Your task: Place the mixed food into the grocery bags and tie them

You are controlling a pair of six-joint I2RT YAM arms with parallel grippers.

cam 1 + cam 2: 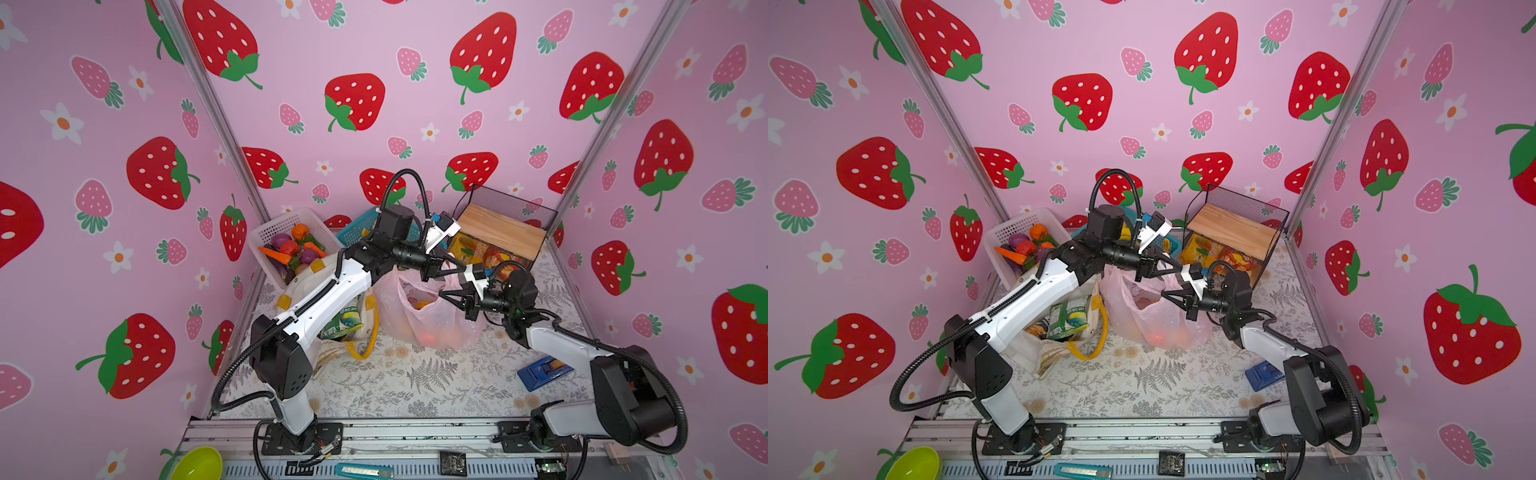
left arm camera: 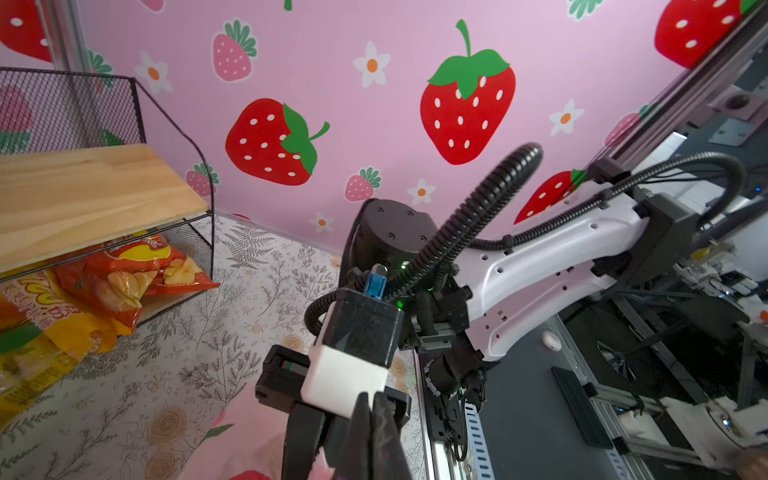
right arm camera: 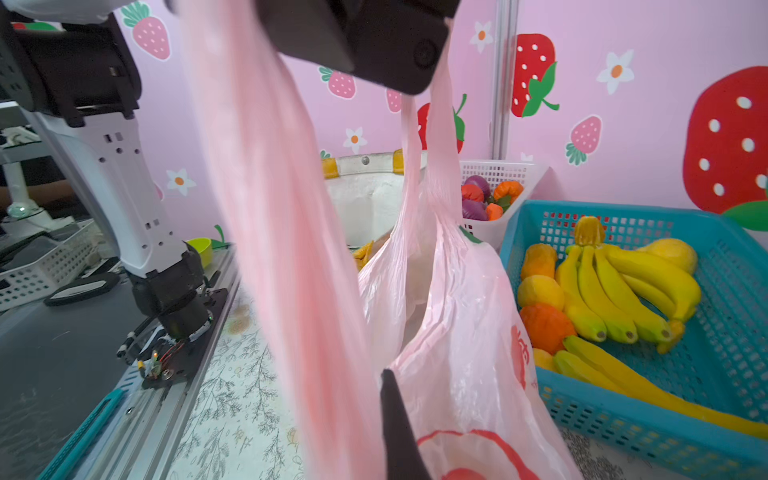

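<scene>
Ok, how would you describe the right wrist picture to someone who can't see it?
A thin pink plastic bag fills most of the picture, its handles pulled up tight into the shut left claw. Beside it, a blue basket holds yellow bananas and oranges; a white tote stands behind.

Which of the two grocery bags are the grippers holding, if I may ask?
The thin pink plastic bag: the left gripper is shut on its handles and the right gripper on nothing, while neither holds the white canvas tote beside it.
</scene>
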